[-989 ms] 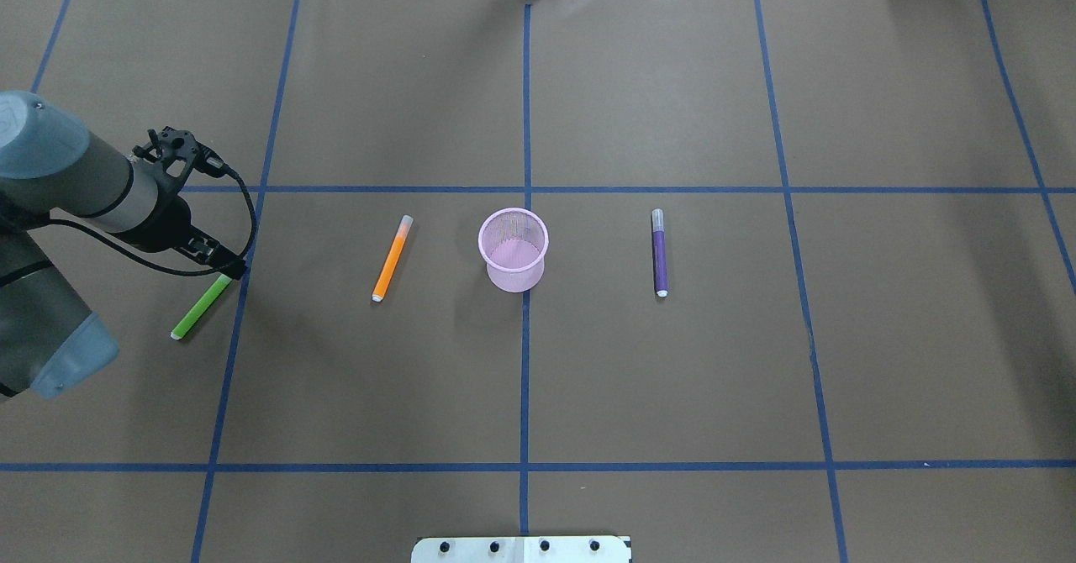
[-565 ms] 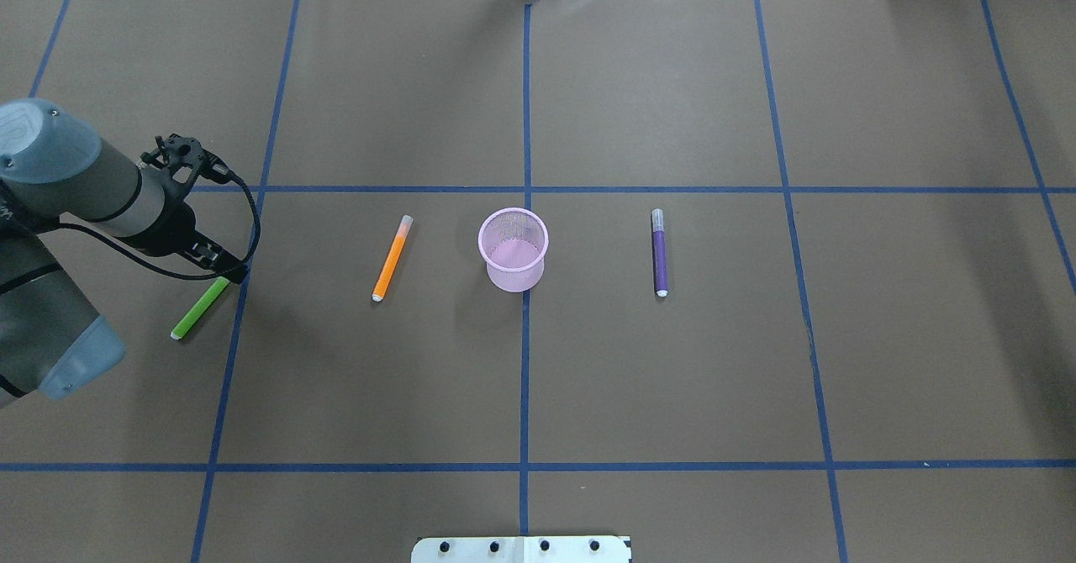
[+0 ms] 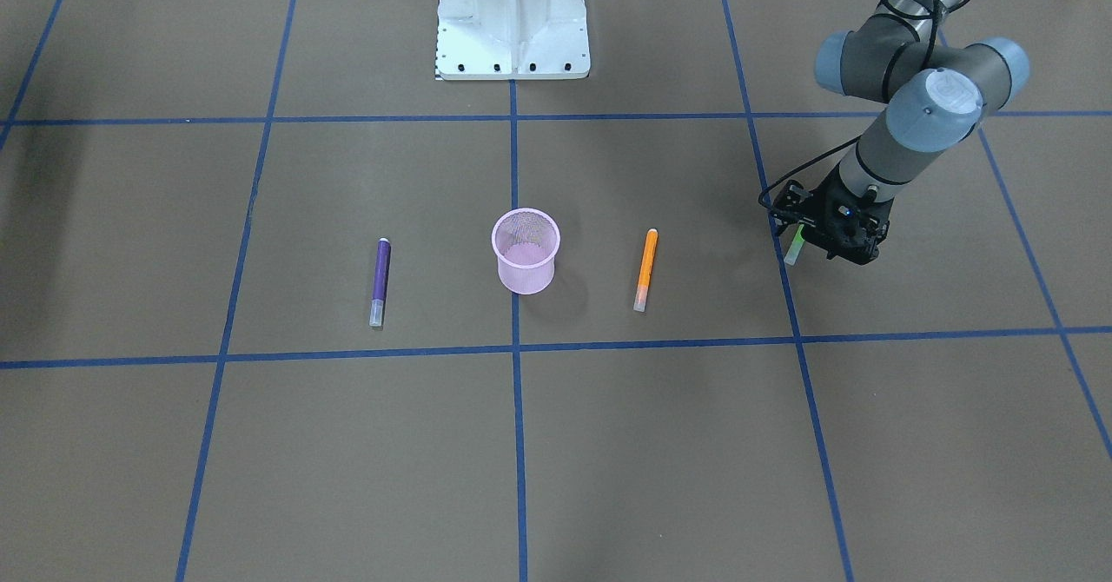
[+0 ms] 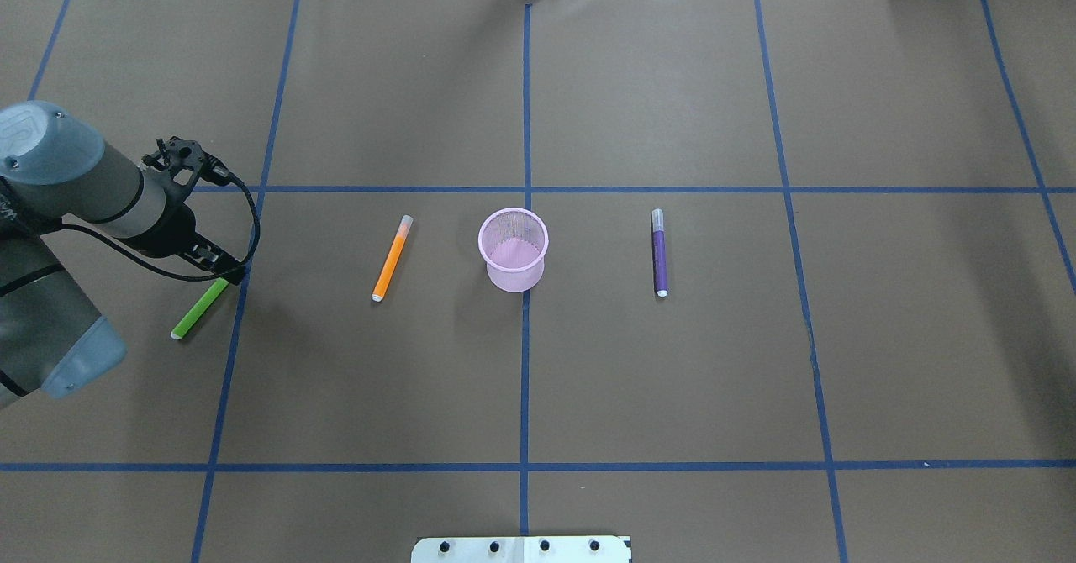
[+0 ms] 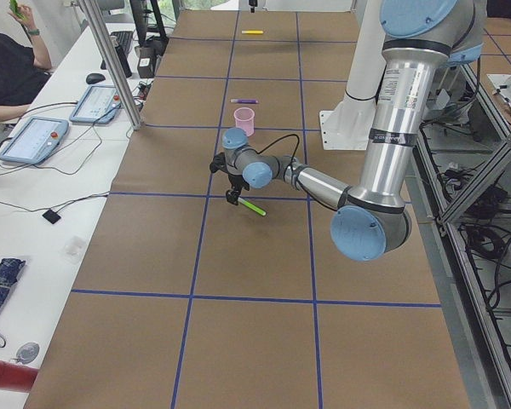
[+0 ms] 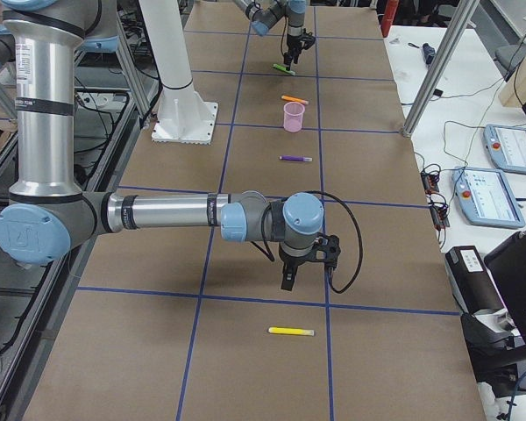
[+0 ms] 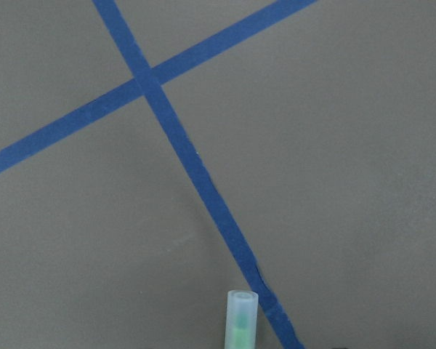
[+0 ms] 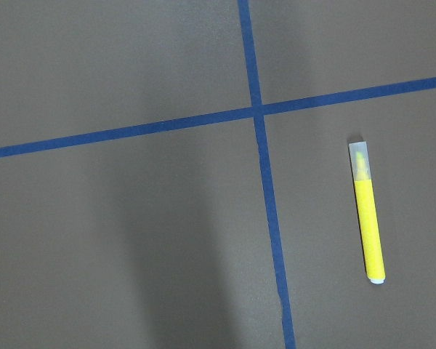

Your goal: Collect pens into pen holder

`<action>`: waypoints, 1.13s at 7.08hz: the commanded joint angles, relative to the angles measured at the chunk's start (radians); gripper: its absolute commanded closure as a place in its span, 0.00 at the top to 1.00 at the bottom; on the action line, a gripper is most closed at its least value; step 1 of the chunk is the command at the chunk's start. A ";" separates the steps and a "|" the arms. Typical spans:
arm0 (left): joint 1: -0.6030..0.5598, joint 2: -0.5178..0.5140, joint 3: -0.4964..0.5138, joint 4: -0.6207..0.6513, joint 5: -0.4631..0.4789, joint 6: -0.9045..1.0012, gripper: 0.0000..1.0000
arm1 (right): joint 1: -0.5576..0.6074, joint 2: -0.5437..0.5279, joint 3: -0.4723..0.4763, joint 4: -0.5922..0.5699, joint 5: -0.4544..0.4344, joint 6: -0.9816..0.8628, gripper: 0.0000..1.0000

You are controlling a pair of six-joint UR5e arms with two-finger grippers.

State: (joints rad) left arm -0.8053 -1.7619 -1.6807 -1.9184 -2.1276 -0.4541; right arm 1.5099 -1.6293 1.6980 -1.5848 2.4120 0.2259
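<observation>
Left claw (image 4: 231, 273) at green pen (image 4: 200, 308) cap end, beside tape line (image 4: 234, 336), grip cannot tell | pen holder (image 4: 513, 254) well apart

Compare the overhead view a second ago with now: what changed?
The left arm's wrist shifted slightly rightward in the overhead view; the left gripper stayed at the green pen, at its far end, grip unclear. The green pen, orange pen, purple pen and pen holder did not move.

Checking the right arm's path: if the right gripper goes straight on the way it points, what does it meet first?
The right gripper points down, so probably the bare table cover near a blue tape crossing. The yellow pen lies off to the side, apart from that line.
</observation>
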 commanded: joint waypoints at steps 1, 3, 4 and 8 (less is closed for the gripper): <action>0.000 -0.001 0.001 0.001 -0.002 0.000 0.84 | -0.014 0.029 -0.033 0.000 -0.002 0.001 1.00; 0.000 -0.001 0.007 0.001 0.000 0.000 0.84 | -0.025 0.008 -0.067 0.018 -0.016 -0.011 1.00; 0.002 -0.005 0.016 -0.001 0.000 0.000 0.83 | -0.025 0.008 -0.116 0.070 -0.019 -0.013 1.00; 0.006 -0.008 0.032 -0.001 0.000 0.000 0.79 | -0.028 0.023 -0.254 0.249 -0.019 -0.007 1.00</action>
State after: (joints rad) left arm -0.8019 -1.7705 -1.6505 -1.9188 -2.1276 -0.4541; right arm 1.4822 -1.6111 1.4595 -1.3496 2.3923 0.2166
